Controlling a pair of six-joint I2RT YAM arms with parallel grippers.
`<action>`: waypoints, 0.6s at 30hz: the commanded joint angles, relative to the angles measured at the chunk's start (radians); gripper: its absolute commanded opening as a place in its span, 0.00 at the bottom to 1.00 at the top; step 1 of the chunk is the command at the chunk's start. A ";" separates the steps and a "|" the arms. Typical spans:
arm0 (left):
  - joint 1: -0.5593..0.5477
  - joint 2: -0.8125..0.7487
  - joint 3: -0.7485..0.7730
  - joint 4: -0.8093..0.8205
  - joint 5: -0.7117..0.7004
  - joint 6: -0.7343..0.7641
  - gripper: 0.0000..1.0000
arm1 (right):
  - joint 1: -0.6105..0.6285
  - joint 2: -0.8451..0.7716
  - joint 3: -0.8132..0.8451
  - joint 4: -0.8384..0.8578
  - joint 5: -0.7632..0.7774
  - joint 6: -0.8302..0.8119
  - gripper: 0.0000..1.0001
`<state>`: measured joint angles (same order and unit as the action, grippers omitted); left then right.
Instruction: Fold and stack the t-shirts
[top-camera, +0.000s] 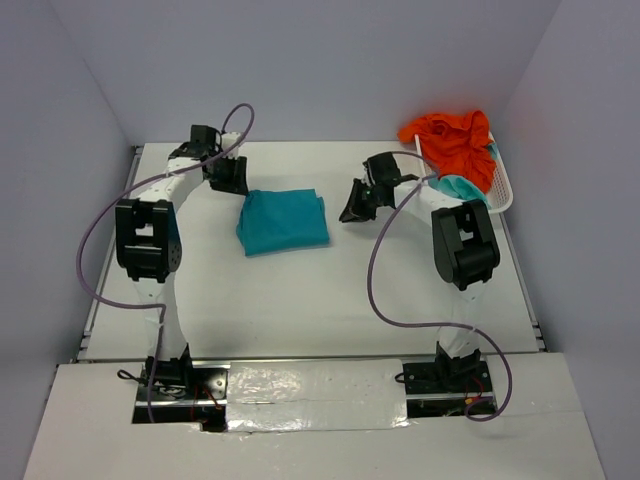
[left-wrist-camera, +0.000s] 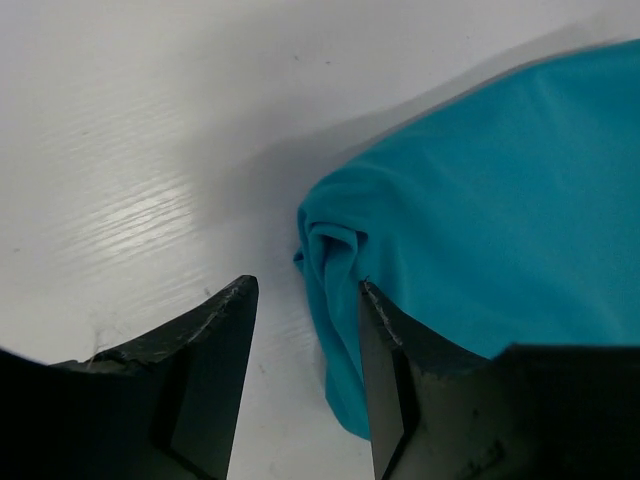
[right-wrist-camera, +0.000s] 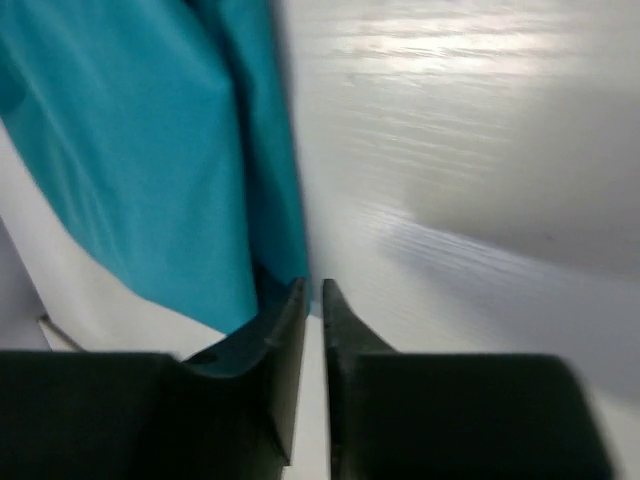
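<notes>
The white table (top-camera: 330, 290) is spread beneath both arms. On it a folded teal t-shirt (top-camera: 283, 222) is laid flat between the two grippers. It is just to the right of the left gripper (top-camera: 228, 176) and a little apart from the right gripper (top-camera: 356, 204), on that gripper's left. A white basket (top-camera: 506, 188) is set at the table's edge, a little to the right of the right gripper. An orange t-shirt (top-camera: 455, 142) is heaped in it, and a bit of teal cloth (top-camera: 462, 185) is seen beneath the orange one.

In the left wrist view, the left gripper (left-wrist-camera: 306, 288) is held released, its jaws parted and bare table shown in the gap. A bunched corner of the teal t-shirt (left-wrist-camera: 480, 230) is found just ahead of the right-hand finger (left-wrist-camera: 385, 340) and is partly hidden by it. Whether the cloth is touched cannot be told.

In the right wrist view, the right gripper (right-wrist-camera: 313, 288) is clenched to a thin slit, and nothing is gripped. The teal t-shirt (right-wrist-camera: 150, 150) is seen ahead and to the left, its edge running down beside the left-hand finger (right-wrist-camera: 285, 340).
</notes>
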<state>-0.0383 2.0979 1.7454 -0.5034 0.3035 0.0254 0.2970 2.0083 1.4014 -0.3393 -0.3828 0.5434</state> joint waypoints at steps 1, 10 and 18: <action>-0.020 0.016 0.022 0.064 0.031 0.008 0.56 | 0.024 0.047 0.123 -0.007 -0.091 -0.050 0.22; -0.066 0.091 0.043 0.085 -0.029 0.061 0.47 | 0.060 0.063 0.108 0.002 -0.149 -0.043 0.49; -0.067 0.094 0.016 0.097 -0.119 0.088 0.19 | 0.103 0.075 0.074 -0.012 -0.160 -0.039 0.54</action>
<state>-0.1074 2.1860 1.7538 -0.4404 0.2157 0.0914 0.3904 2.0754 1.4876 -0.3511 -0.5304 0.5110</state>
